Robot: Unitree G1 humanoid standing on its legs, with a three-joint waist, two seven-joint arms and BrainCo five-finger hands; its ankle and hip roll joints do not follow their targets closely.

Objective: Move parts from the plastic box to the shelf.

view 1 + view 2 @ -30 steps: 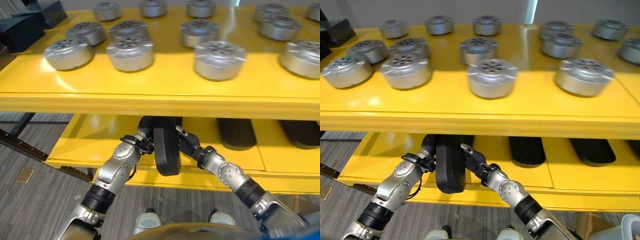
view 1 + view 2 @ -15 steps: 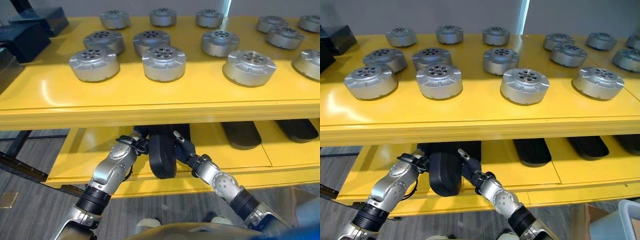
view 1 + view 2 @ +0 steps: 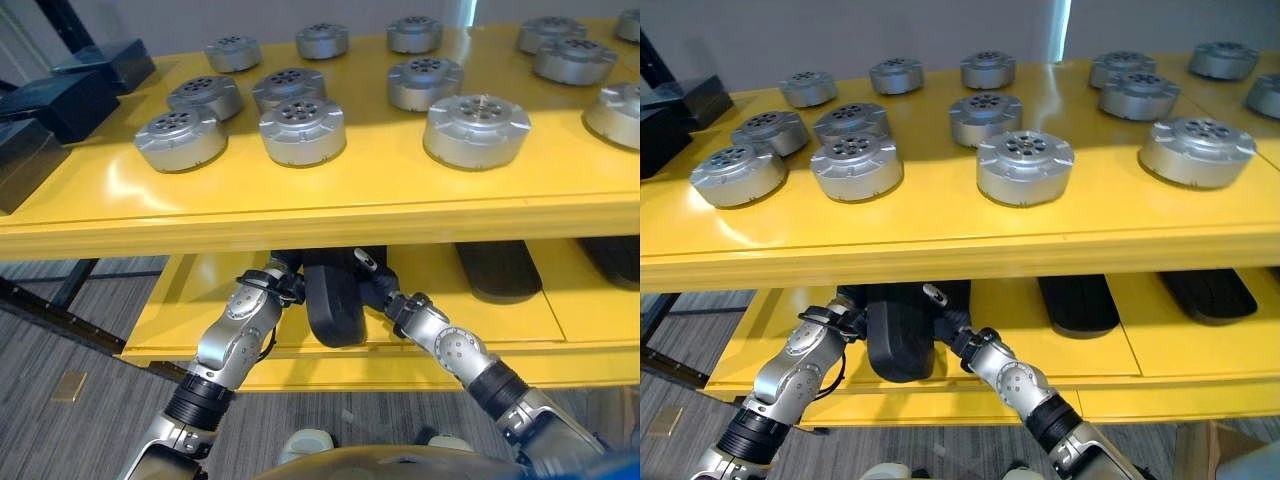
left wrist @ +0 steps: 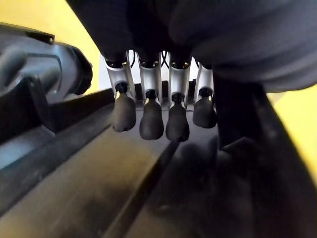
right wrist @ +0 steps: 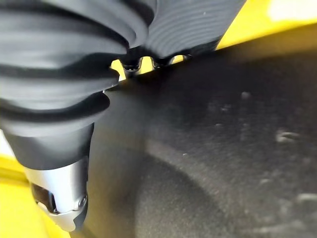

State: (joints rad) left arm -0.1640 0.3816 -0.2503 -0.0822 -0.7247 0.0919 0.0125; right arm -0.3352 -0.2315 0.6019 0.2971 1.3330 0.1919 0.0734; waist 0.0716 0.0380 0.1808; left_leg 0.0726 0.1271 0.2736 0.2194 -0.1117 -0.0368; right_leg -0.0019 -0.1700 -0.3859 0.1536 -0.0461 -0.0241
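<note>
A long black part (image 3: 333, 305) lies lengthwise on the yellow lower shelf (image 3: 175, 315), its near end close to the shelf's front lip. My left hand (image 3: 275, 288) presses its left side, and the left wrist view shows curled fingers (image 4: 151, 121) hooked over the dark part. My right hand (image 3: 378, 288) lies against the part's right side, open, with its thumb (image 5: 62, 198) standing off. The part's far end is hidden under the upper shelf (image 3: 330, 215).
Several round silver parts (image 3: 477, 128) stand on the upper shelf. More black parts (image 3: 497, 268) lie to the right on the lower shelf. Dark boxes (image 3: 60, 100) sit at the upper shelf's left end. Grey floor (image 3: 70, 340) lies below.
The camera has shifted, so the whole picture moved. Both hands stay on the black part, which sits slightly further in on the lower shelf than a second ago.
</note>
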